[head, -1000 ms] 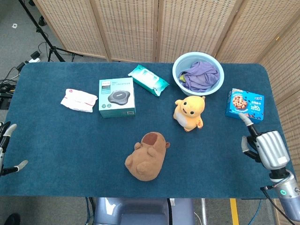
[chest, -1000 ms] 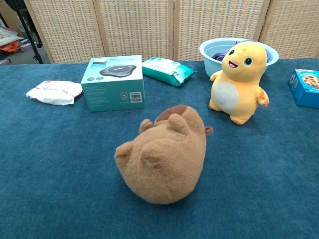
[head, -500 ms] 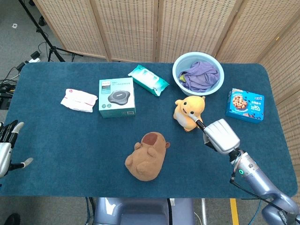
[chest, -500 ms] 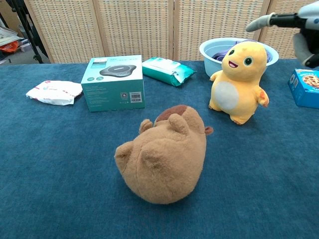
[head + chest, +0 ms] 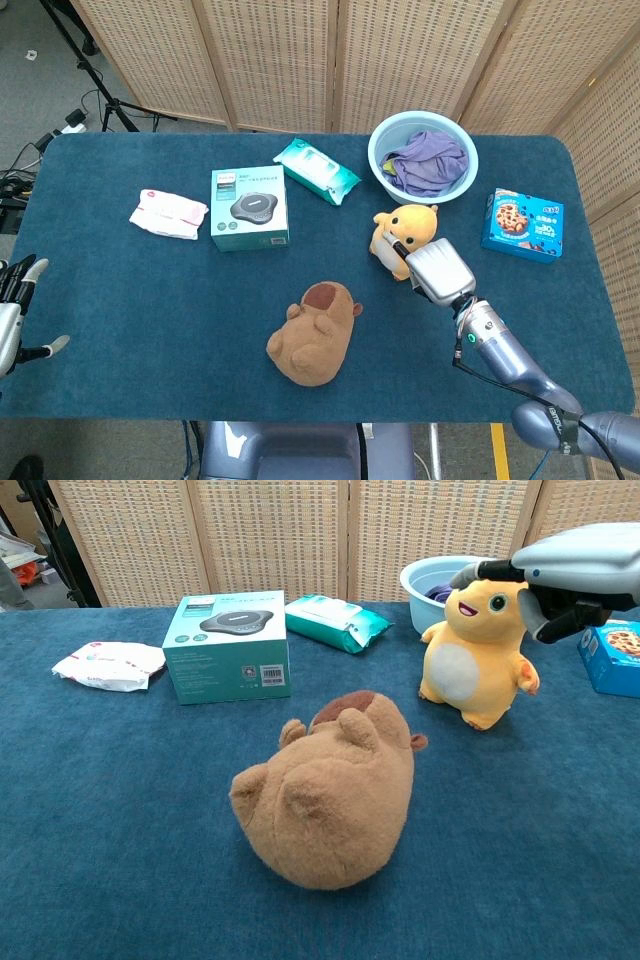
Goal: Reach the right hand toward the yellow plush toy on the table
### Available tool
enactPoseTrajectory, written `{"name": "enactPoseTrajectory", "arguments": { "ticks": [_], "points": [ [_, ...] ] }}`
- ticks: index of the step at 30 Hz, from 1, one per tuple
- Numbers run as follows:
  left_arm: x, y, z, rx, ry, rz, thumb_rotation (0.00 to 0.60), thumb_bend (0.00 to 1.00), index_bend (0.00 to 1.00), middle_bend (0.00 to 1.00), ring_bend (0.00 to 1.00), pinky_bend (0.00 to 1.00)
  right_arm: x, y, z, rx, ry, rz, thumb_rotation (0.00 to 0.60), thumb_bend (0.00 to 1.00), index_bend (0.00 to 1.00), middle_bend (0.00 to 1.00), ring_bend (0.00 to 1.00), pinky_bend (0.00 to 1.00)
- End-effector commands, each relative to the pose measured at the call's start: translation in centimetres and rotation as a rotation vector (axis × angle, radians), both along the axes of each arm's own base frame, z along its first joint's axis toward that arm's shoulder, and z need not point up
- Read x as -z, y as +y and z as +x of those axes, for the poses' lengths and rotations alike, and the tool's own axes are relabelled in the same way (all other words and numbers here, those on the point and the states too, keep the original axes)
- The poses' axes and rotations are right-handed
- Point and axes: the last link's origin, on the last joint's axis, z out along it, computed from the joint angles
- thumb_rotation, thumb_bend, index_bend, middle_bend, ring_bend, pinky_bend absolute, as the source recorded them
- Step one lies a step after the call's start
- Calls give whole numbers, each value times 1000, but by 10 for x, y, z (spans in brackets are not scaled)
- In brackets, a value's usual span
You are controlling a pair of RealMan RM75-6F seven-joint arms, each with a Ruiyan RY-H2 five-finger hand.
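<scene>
Blue cloth covers the table, and going left to right: my left hand sits off the table's left edge, fingers apart, holding nothing. Next a white wipes pack lies flat, then a teal box with a round black device pictured on it, then a green wipes pack lying at an angle near the far edge. Nearer me, mid-table, a brown plush toy lies on its back, apart from everything else. Right of centre stands the yellow plush toy, upright, just in front of a light blue basin holding purple cloth. My right hand is over the toy's right side; chest view shows it level with the toy's head, palm down, one finger stretched across the top of the head and touching or nearly touching it, can't tell which. The other fingers are apart and not closed round the toy, so nothing is held. Far right, a blue cookie box lies flat, well apart from the hand.
</scene>
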Motion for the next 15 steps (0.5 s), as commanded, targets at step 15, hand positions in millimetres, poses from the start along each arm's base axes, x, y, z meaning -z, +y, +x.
{"name": "enactPoseTrajectory", "arguments": {
  "ticks": [15],
  "points": [
    [3, 1, -1, -4, 7, -8, 600, 0, 0, 0, 0, 0, 1, -3, -9, 61, 46, -26, 600, 1000, 0, 1000, 1000, 1000]
  ]
}}
